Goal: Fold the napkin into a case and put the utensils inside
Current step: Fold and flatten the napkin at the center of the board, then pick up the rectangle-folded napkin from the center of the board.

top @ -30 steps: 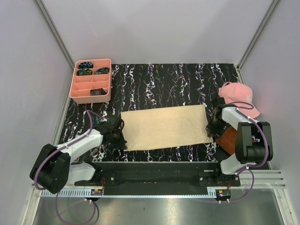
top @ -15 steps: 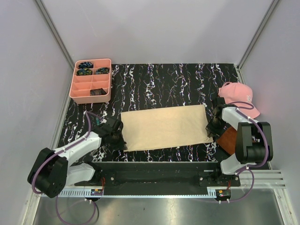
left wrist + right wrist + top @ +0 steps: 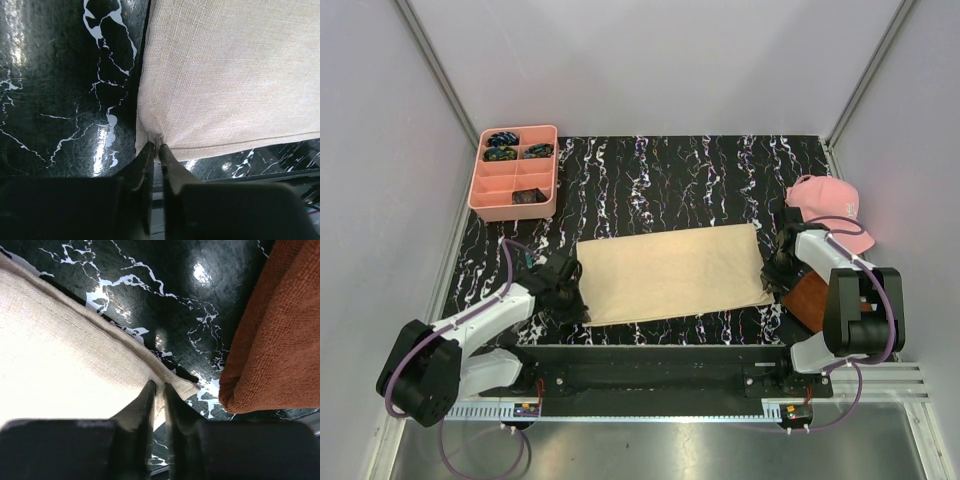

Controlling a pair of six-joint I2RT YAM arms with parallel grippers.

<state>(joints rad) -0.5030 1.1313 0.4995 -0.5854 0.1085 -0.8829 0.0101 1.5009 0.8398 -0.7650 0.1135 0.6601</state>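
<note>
The beige napkin [image 3: 670, 270] lies flat in a wide rectangle on the black marbled table [image 3: 670, 170]. At its near left corner my left gripper [image 3: 578, 300] is low on the table. In the left wrist view, a small pucker of napkin [image 3: 225, 75] sits pinched between the near-closed tips of the left gripper [image 3: 158, 145]. My right gripper [image 3: 772, 285] is at the near right corner. The right wrist view shows the right gripper [image 3: 160, 385] with its jaws a thin slit apart over the layered edge of the napkin [image 3: 60, 355]. The utensils lie partly hidden under the left arm, left of the napkin.
A pink divided tray [image 3: 485, 205] holding small dark items stands at the back left. A pink cap [image 3: 830, 205] lies at the right edge. A rust-brown cloth [image 3: 807, 295] lies just right of my right gripper, close beside the napkin corner as the right wrist view shows the cloth [image 3: 280, 340].
Both arms stay at the napkin's near corners. The left arm has shifted slightly and the napkin's near right corner has not visibly moved.
</note>
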